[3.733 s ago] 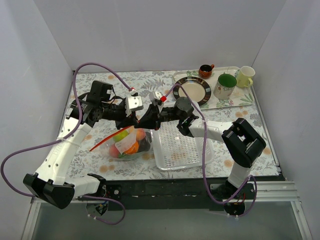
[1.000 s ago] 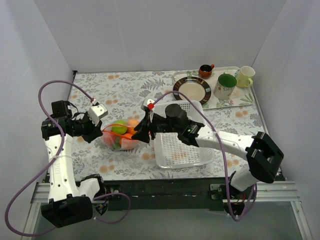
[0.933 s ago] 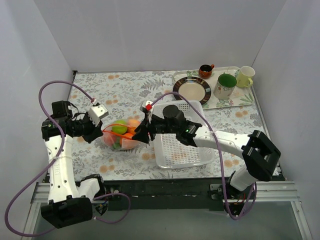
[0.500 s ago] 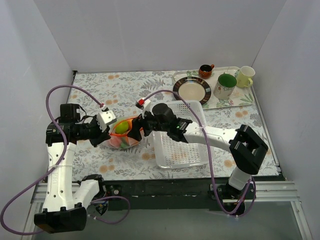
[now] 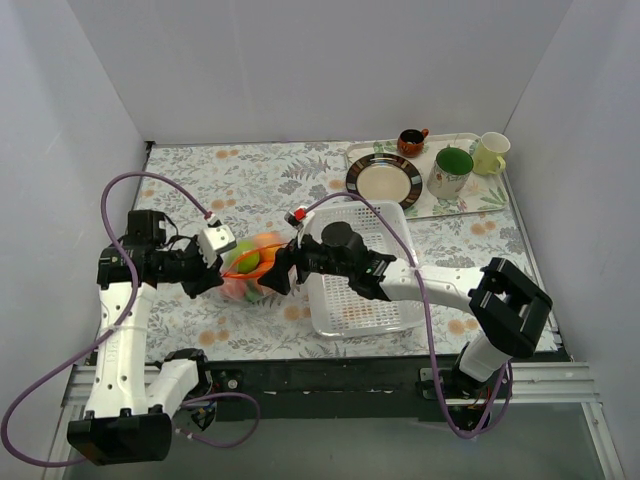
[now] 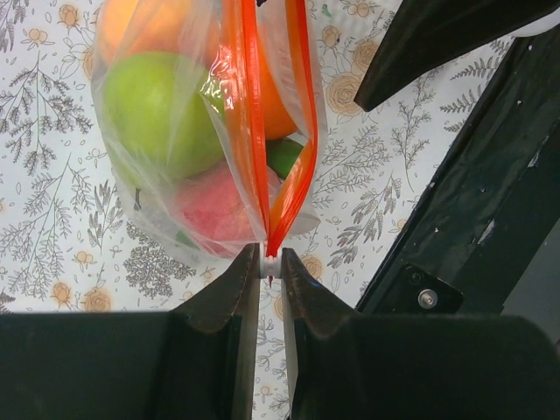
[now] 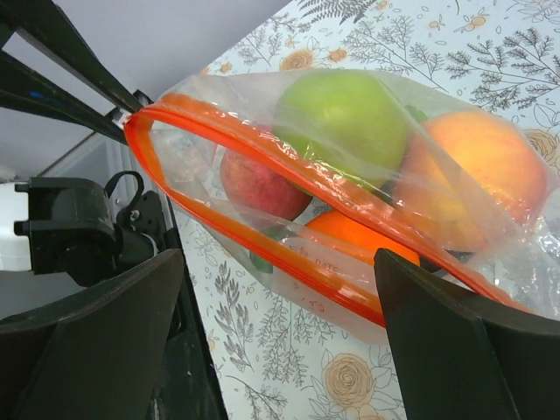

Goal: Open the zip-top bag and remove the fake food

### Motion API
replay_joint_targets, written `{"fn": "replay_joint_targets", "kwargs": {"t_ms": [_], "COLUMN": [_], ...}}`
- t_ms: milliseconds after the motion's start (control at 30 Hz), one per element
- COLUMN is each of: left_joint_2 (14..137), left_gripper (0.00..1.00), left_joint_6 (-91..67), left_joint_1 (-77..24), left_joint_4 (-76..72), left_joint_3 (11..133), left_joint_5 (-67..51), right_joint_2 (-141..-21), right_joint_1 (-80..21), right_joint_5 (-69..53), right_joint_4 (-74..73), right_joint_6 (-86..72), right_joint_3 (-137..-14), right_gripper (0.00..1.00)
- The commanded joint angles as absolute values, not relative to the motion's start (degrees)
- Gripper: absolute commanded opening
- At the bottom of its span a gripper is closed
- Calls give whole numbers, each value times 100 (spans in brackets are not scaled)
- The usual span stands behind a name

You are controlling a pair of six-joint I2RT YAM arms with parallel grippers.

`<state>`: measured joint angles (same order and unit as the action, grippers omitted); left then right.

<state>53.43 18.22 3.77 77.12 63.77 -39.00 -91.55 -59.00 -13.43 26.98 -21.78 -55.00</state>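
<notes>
My left pincer (image 6: 271, 262) pinches one end of the orange-red zip strip on the clear crinkly zip-top bag (image 6: 149, 219), which lies just left of the white plastic mesh basket (image 5: 350, 302). My right pincer (image 7: 278, 262) gapes wide at the bag's part-open mouth. Inside sits glossy plastic fake food (image 7: 350, 118). Faint print on the bag is unreadable.

Slim opening in zip-top bag (image 7: 332, 206) (fake food (image 7: 350, 114) close behind)

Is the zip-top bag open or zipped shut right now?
Open: on the zip-top bag the two orange strips gape apart, meeting at the end the left pincer pinches.
</notes>
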Motion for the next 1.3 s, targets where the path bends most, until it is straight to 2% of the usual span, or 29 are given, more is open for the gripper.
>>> {"fn": "replay_joint_targets", "kwargs": {"t_ms": [0,33,67,133,167,233,400,567,700,800,867,1000,1133,1267], "left_joint_2": [5221,5160,5046,4896,4765,4650,4640,4877,5369,5651,5799,6581,7618,8155], "left_gripper": [13,15,30,46,59,62,64,64,59,56,56,56,50,49], "left_joint_6": [1688,1574,1512,1328,1292,1187,1064,1045,223,26,-316,-588,-458,-536], "left_joint_1": [290,212,185,115,106,114,97,97,105,254,438,1087,1318,1275], "left_joint_4": [7945,7945,7945,7954,7945,7945,7954,7902,6735,5619,4656,3772,3691,3971], "left_joint_3": [6425,6407,6372,6320,6250,6144,5985,6538,7039,7067,6847,6768,6654,6495], "left_joint_5": [-3999,-4016,-4043,-4139,-4288,-4368,-4456,-4579,-3380,-2884,-2568,-2233,-2048,-2949], "right_joint_2": [-8982,-9009,-9070,-9131,-9193,-9176,-9184,-9535,-10080,-10485,-10599,-10591,-10267,-10081], "right_joint_1": [-5933,-5933,-5933,-5959,-5994,-6064,-6187,-6424,-6758,-6934,-6996,-7031,-7128,-7233], "right_joint_5": [-977,-723,-582,-222,-89,209,641,1545,2047,2285,2346,2347,2434,2575], "right_joint_4": [3270,3226,3017,2822,2578,2557,2225,1768,1126,800,782,721,764,861], "right_joint_6": [-2732,-2838,-2935,-2979,-2997,-2927,-2690,-2488,-1996,-1811,-1776,-1872,-2004,-2074], "right_joint_3": [-5388,-5431,-5484,-5598,-5720,-5748,-6090,-6713,-7679,-7840,-7691,-7190,-6558,-6118], "right_gripper": [98,98,98,98,98,98,98,98,98,98,98,98,98,98]}}
